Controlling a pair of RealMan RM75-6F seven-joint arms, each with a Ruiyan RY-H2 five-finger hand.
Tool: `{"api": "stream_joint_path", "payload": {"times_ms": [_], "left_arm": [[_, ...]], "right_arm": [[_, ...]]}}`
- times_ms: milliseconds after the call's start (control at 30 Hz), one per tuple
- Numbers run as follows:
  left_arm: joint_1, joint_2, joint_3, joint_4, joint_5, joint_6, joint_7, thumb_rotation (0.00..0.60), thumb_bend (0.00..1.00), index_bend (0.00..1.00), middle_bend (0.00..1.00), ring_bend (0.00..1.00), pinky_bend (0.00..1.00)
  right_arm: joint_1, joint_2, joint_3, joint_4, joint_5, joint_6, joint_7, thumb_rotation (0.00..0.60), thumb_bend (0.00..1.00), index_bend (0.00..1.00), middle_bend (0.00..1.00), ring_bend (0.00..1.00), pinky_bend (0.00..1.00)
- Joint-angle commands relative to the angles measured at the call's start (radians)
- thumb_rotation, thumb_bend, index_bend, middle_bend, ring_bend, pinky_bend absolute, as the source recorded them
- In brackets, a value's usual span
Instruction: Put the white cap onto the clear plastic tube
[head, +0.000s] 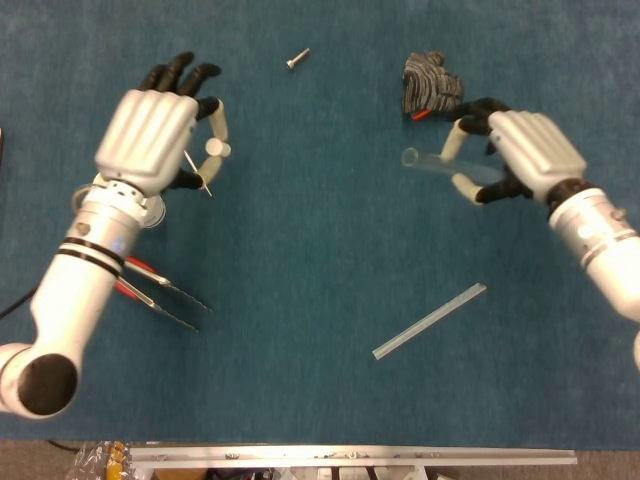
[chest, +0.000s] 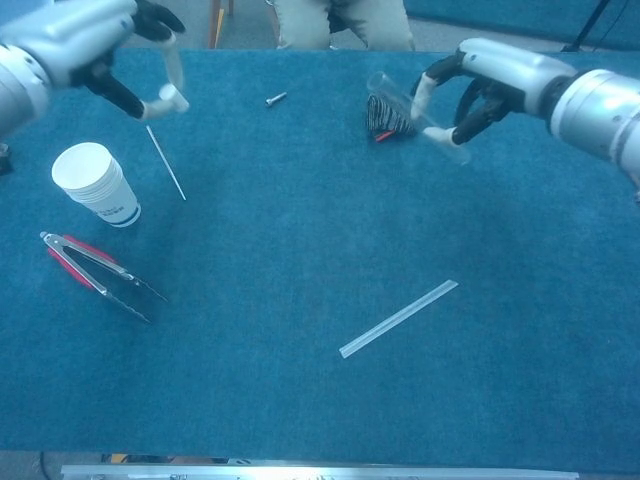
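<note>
The left hand (head: 150, 135) pinches the white cap (head: 217, 149) between thumb and a finger, raised above the counter's left side. The right hand (head: 520, 155) grasps the clear plastic tube (head: 425, 160), its open end pointing toward the left hand; the two are well apart. By my judgement, this is the bringing-together step: next the cap must be lined up squarely with the tube's open mouth and pressed on.

The counter (head: 330, 260) is covered in blue carpet-like cloth. On it lie a paper cup (chest: 95, 183), tongs (chest: 95, 275), a thin rod (chest: 165, 162), a screw (head: 297, 59), a striped glove (head: 430, 84) and a clear strip (head: 430, 320). A seated person's legs (chest: 340, 22) show beyond the far edge.
</note>
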Motion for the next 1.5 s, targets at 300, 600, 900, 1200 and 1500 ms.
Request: {"api": "stream_joint_path", "payload": {"times_ms": [300, 600, 900, 1200, 1500], "left_arm": [[0.023, 0.196, -0.035, -0.145, -0.058, -0.025, -0.114, 0.6, 0.32, 0.54, 0.14, 0.0, 0.0], [0.0, 0.246, -0.045, -0.18, -0.104, -0.046, -0.168, 0.6, 0.32, 0.54, 0.14, 0.0, 0.0], [-0.018, 0.252, -0.033, -0.178, -0.11, -0.056, -0.203, 0.6, 0.32, 0.54, 0.14, 0.0, 0.0], [-0.035, 0.266, -0.031, -0.188, -0.141, -0.065, -0.239, 0.6, 0.32, 0.54, 0.14, 0.0, 0.0], [-0.054, 0.276, -0.028, -0.198, -0.161, -0.079, -0.268, 0.6, 0.32, 0.54, 0.13, 0.0, 0.0]], "right_arm": [[0.043, -0.155, -0.014, 0.034, -0.006, 0.1, -0.079, 0.6, 0.39, 0.67, 0.24, 0.14, 0.41], [0.062, -0.227, 0.0, 0.039, 0.02, 0.149, -0.116, 0.6, 0.39, 0.67, 0.24, 0.14, 0.41], [0.074, -0.299, 0.019, 0.073, 0.028, 0.183, -0.127, 0.6, 0.38, 0.67, 0.24, 0.14, 0.42], [0.102, -0.378, 0.064, 0.122, 0.082, 0.195, -0.135, 0.6, 0.38, 0.67, 0.24, 0.14, 0.42], [0.135, -0.434, 0.103, 0.162, 0.134, 0.192, -0.152, 0.6, 0.38, 0.67, 0.24, 0.14, 0.42]]}}
